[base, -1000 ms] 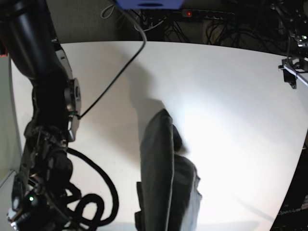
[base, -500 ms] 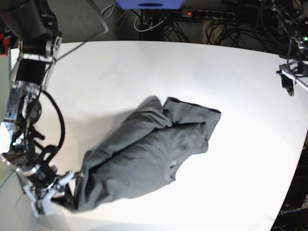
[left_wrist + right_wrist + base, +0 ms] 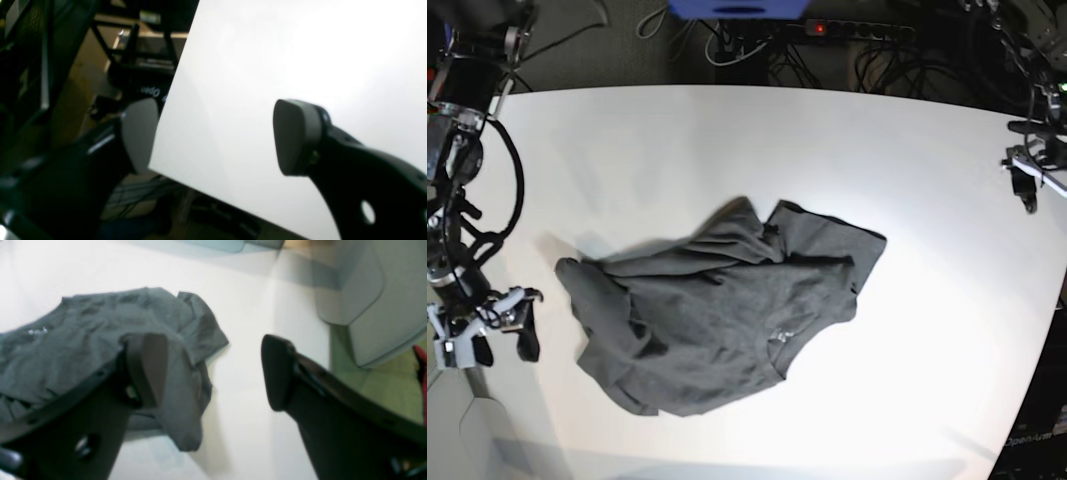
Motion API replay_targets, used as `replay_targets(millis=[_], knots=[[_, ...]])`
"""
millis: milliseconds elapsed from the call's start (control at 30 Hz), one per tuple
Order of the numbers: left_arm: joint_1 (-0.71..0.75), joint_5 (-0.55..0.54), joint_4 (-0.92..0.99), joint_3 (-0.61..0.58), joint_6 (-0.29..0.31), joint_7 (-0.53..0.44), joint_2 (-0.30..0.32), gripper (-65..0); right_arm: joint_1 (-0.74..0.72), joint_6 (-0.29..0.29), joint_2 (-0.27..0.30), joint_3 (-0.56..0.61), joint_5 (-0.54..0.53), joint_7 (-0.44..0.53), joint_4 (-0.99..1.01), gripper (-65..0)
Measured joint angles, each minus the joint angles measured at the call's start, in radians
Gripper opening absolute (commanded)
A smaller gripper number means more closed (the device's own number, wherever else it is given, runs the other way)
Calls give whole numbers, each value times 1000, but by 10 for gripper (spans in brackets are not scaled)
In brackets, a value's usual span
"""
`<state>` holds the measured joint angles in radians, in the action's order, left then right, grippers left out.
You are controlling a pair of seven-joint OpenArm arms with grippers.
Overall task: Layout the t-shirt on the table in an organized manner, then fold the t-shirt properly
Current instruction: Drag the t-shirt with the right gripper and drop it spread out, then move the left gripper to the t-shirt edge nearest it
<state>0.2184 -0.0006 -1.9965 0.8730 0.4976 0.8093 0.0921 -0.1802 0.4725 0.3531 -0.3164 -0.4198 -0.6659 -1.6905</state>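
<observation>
Base view shows you the t-shirt (image 3: pixel 727 310) lying crumpled on the worktop (image 3: pixel 727 150), layout unfinished and folding not started, left end effector (image 3: pixel 213 136) and right end effector (image 3: pixel 497 325) both spread apart, empty.

You see the dark grey t-shirt (image 3: pixel 717 315) lying crumpled and bunched near the middle of the white bench (image 3: pixel 927 180), not spread flat.
</observation>
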Motion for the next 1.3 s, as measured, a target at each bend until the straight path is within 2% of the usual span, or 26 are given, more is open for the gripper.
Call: replay_targets(millis=[100,233,333,467,600,733,900,1033,1300], knots=[[-15,-51,0,-38,1,20,-12,-121,58,-10,-30,-32,10,5,-65,-191],[-34,-144,2,-170,0,7,-13,-121,167,2,-72,-21,2,-3,-153,-191],[-88,-166,29,-254,-18,11,-18,-121,219,2,-96,-23,0,3,-189,-191],[-189,-163,162,-318,-16,11,-96,-121,281,2,-116,-24,3,-3,-190,-191],[-267,-158,329,-315,-25,0,-137,-121,342,0,-114,-28,3,-3,-190,-191],[-317,-165,476,-315,-22,-2,-149,-121,381,-1,-115,-27,3,-2,-190,-191],[-338,-155,623,-380,-29,-101,-147,-121,389,-1,-110,-27,3,1,-190,-191],[-338,-162,664,-417,-22,-134,-153,-121,395,-1,-109,-27,4,-3,-190,-191],[-297,-160,645,-411,-29,-128,-145,-121,393,-1,-110,-27,3,1,-190,-191]])
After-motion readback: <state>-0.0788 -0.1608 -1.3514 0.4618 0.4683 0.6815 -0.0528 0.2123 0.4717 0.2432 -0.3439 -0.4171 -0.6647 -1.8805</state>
